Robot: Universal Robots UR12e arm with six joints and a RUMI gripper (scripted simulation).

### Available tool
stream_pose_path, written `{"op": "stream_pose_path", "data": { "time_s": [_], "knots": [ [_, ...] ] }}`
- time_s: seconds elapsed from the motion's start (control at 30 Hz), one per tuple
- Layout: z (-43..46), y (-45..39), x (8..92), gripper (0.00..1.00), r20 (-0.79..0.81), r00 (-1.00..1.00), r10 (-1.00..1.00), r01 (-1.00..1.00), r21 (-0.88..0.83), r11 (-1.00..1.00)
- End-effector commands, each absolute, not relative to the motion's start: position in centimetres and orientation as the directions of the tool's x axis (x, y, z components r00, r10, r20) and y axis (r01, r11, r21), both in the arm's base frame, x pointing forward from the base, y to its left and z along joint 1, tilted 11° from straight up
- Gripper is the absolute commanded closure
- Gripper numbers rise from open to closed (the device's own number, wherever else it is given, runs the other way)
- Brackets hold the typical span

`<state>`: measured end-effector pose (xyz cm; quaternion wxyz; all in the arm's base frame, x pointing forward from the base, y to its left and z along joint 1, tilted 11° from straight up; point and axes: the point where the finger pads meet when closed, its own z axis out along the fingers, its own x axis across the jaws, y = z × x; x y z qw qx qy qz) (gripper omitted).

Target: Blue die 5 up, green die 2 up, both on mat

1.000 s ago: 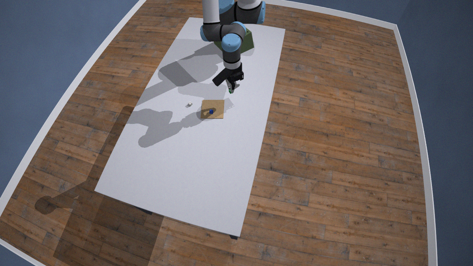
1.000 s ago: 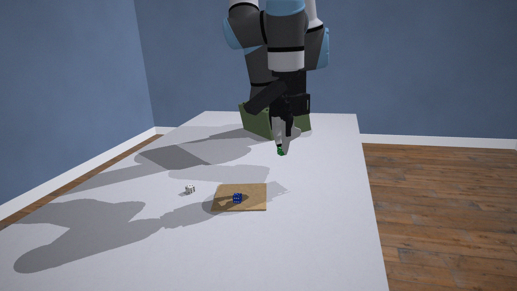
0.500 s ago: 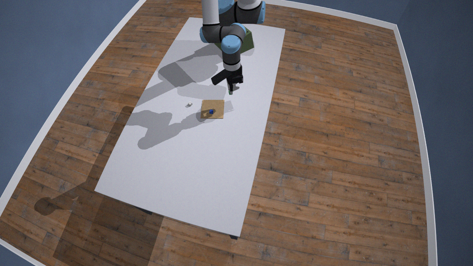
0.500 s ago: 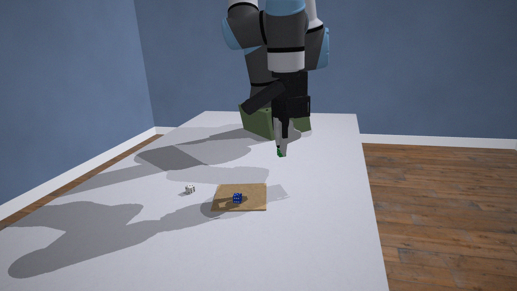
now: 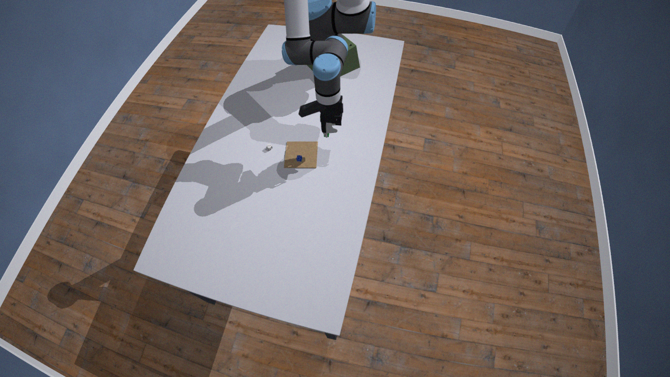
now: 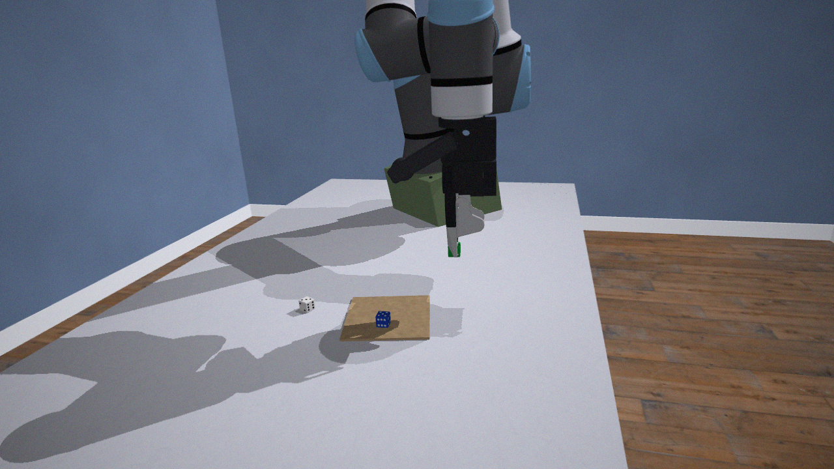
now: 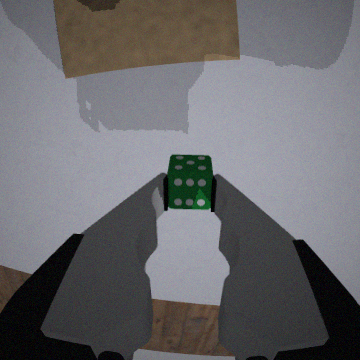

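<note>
- Gripping the green die (image 5: 328,134) (image 6: 458,249) (image 7: 190,182), the gripper (image 5: 326,134) (image 6: 454,250) (image 7: 190,177) has its jaws narrow, one on each side of the die.
- The green die hangs above the table (image 5: 262,234) (image 6: 495,396) (image 7: 300,150), off the mat (image 5: 309,147) (image 6: 409,309) (image 7: 150,42). From the top, it shows beyond the mat's corner, on the side toward the table's right edge and the end where the robot stands.
- In the wrist view, a six-pip face of the green die is turned to the camera, with a five-pip face above it.
- The mat lies flat, nearer the robot's end of the table than the opposite short edge.
- The blue die (image 5: 299,158) (image 6: 382,318) sits flat within the mat's borders, partly in shadow; a six-pip side faces the exterior camera. Its top is too small to read surely.
- The white die (image 5: 268,147) (image 6: 305,304) rests flat on the table, apart from the mat, toward the table's left edge in the top view.
- The arm's green base (image 5: 352,62) (image 6: 417,195) stands near the table's far short edge, between its two far corners in the exterior view.

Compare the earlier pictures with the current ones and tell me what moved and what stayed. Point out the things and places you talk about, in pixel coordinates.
The gripper (image 5: 326,134) (image 6: 454,251) (image 7: 190,177) has turned and come slightly lower in the exterior view, carrying the green die (image 5: 327,135) (image 6: 458,249) (image 7: 190,182) with it. Nothing was newly gripped or let go. The blue die (image 5: 299,158) (image 6: 383,318), the white die (image 5: 268,147) (image 6: 306,304) and the mat (image 5: 309,147) (image 6: 411,309) (image 7: 150,40) stayed put.
</note>
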<state>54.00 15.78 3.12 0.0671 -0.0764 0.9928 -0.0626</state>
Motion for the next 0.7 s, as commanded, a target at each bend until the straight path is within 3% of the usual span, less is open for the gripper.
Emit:
{"op": "stream_pose_path", "data": {
  "time_s": [0.0, 0.67],
  "knots": [
    [3.2, 16.0, 54.6, 0.97, -0.144, -0.989, 0.010, 0.027, -0.116, 0.993],
    [3.0, 17.1, 56.6, 0.97, -0.184, -0.823, 0.537, 0.549, -0.021, 0.835]
  ]
}}
